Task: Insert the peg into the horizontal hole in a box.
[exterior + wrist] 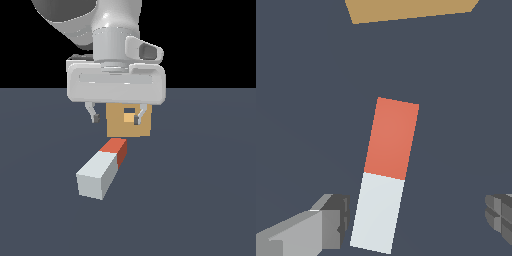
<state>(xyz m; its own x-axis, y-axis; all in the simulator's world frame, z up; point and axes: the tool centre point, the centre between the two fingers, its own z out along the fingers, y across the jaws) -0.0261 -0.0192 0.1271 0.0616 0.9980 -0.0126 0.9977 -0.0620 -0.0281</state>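
The peg (102, 169) lies flat on the dark floor, pale grey-white at the near end and red-orange at the far end, which points toward the box. In the wrist view the peg (385, 175) lies between my two fingers. The tan-orange box (129, 126) stands behind the peg, with its small rectangular hole (129, 111) in the face. In the wrist view only an edge of the box (406, 10) shows. My gripper (117, 119) hangs open and empty above the peg's red end, in front of the box. Its fingers (326, 225) are spread wider than the peg.
The dark grey floor (200, 200) spreads around the peg and box. The arm's white hand and wrist (116, 80) fill the upper middle of the exterior view.
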